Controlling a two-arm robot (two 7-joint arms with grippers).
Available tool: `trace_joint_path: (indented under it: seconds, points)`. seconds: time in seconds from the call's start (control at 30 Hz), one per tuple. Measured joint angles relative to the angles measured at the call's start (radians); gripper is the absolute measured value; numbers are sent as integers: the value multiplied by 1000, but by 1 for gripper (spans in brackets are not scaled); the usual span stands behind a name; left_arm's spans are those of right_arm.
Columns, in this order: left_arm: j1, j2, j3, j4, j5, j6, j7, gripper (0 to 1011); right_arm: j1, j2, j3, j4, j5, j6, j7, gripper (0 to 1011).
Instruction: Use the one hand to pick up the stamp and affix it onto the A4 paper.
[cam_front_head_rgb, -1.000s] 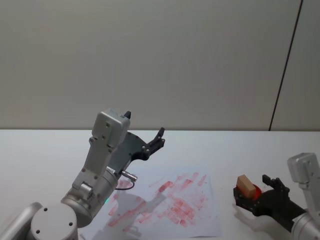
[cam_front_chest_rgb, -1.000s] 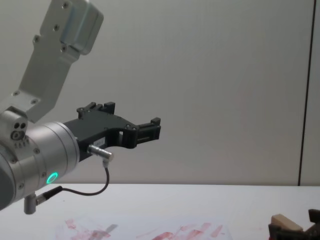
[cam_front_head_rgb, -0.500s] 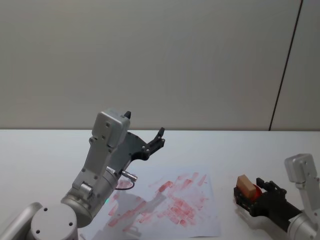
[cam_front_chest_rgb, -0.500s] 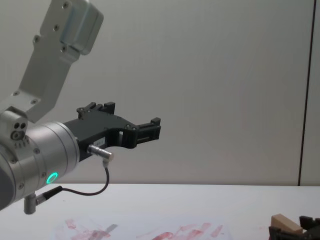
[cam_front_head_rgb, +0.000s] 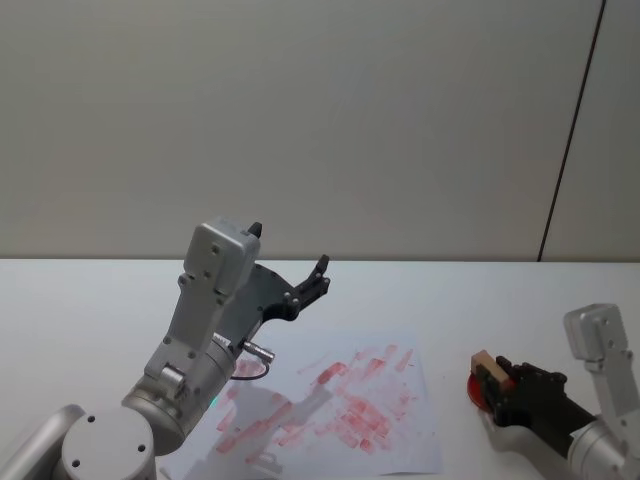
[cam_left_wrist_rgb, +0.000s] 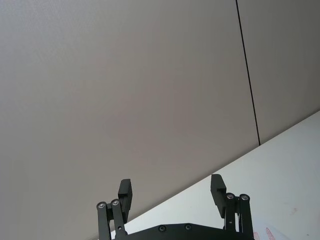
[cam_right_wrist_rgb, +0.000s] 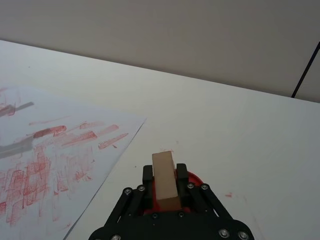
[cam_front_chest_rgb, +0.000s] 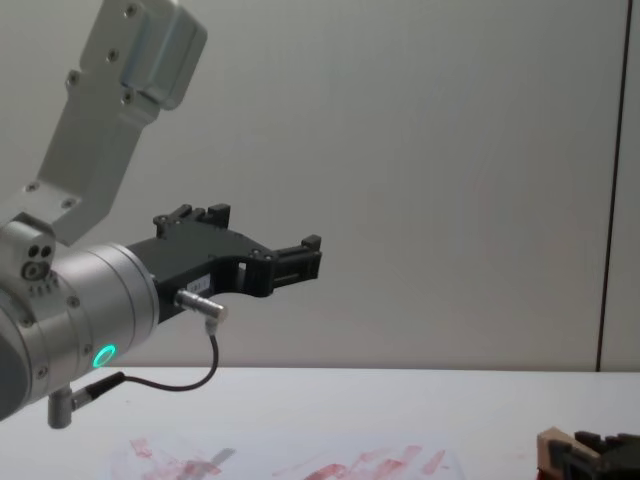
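Note:
The stamp, a pale wooden block, stands on a round red ink pad. My right gripper is shut on the stamp, one black finger pressed against each side. From the head it sits at the table's right front: the stamp, the right gripper, the ink pad. The chest view has the stamp low at the right edge. The A4 paper, smeared with red stamp marks, lies left of the stamp. My left gripper hangs open, raised above the paper's far left.
The white table runs back to a grey wall. The raised left arm rises over the paper's left part and casts a shadow on it. Bare table lies between the paper's right edge and the ink pad.
My right gripper's fingers have closed in from wide apart onto the stamp, and the hand has shifted slightly left. The left arm has not moved.

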Motion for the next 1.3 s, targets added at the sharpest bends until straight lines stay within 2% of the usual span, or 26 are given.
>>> trace_joint_path:
  seconds: [0.13,0.57,0.87,1.3]
  points:
    - [0,0,0,0,0,0,0,1003,5,-4,-1,4,-4,-9,-7,214]
    - [0,0,0,0,0,0,0,1003,11,-14,-10,-19,-23,-41,-1,214]
    - [0,0,0,0,0,0,0,1002,21,-36,-35,-45,-43,-40,52,216]
    - [0,0,0,0,0,0,0,1002,28,-61,-71,-45,-87,-16,104,216]
